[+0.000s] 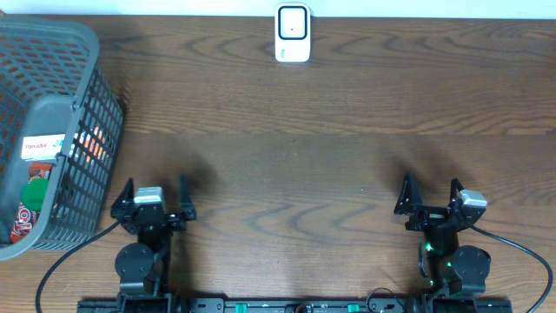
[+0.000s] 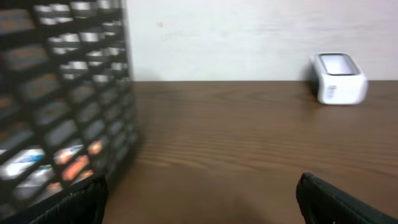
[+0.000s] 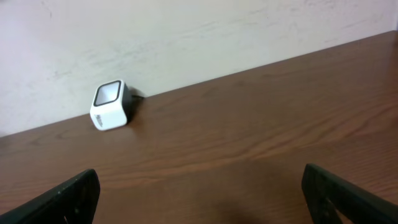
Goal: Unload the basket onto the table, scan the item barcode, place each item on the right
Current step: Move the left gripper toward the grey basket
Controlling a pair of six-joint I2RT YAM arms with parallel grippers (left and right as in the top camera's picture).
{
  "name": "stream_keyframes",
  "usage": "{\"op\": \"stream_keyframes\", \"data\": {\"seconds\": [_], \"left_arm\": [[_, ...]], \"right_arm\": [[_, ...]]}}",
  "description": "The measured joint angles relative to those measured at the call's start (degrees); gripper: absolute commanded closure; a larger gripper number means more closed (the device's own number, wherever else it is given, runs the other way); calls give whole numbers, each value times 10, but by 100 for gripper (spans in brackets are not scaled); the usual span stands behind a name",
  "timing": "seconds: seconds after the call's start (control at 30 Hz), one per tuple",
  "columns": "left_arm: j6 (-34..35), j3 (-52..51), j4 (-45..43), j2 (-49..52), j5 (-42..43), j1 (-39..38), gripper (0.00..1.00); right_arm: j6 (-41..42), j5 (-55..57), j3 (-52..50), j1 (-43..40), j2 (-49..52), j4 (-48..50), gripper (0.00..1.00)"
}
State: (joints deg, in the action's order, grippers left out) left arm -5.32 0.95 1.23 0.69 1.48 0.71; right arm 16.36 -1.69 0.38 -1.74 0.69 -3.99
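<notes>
**Packaged items in the basket, both grippers wide and empty**

Packaged items (image 1: 36, 169) lie inside a grey mesh basket (image 1: 54, 31), which stands to the outer left of the left gripper (image 1: 156, 184). Its near corner comes just beside that gripper's left finger, though whether they touch cannot be told. Through the mesh a white-labelled packet shows on top, with a red and green pack below it. Orange packaging also shows through the side wall. No barcode can be made out on any of them.

The left gripper hangs well above the wooden table (image 1: 287, 130) with its jaws spread wide and nothing between them. In its wrist view the basket wall fills the left side, blurred.

The right gripper (image 1: 431, 184) sits well apart from the left one, on the opposite side. Its jaws are equally wide and empty.

A white barcode scanner (image 1: 293, 33) stands well ahead of both grippers at the table's far edge, against the pale wall. It is forward and to the right of the left gripper, and forward and to the left of the right gripper. Its window faces up and toward the grippers.
</notes>
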Motion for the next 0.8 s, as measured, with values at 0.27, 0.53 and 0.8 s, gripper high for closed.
{"op": "stream_keyframes", "data": {"seconds": [0.27,0.53,0.8], "left_arm": [[15,28,43,9,157,0,3],[37,273,146,178,197,0,3],[42,654,407,458,206,0,3]], "right_arm": [[0,0,0,0,0,0,1],[0,0,0,0,0,0,1],[0,0,0,0,0,-1,1]]}}
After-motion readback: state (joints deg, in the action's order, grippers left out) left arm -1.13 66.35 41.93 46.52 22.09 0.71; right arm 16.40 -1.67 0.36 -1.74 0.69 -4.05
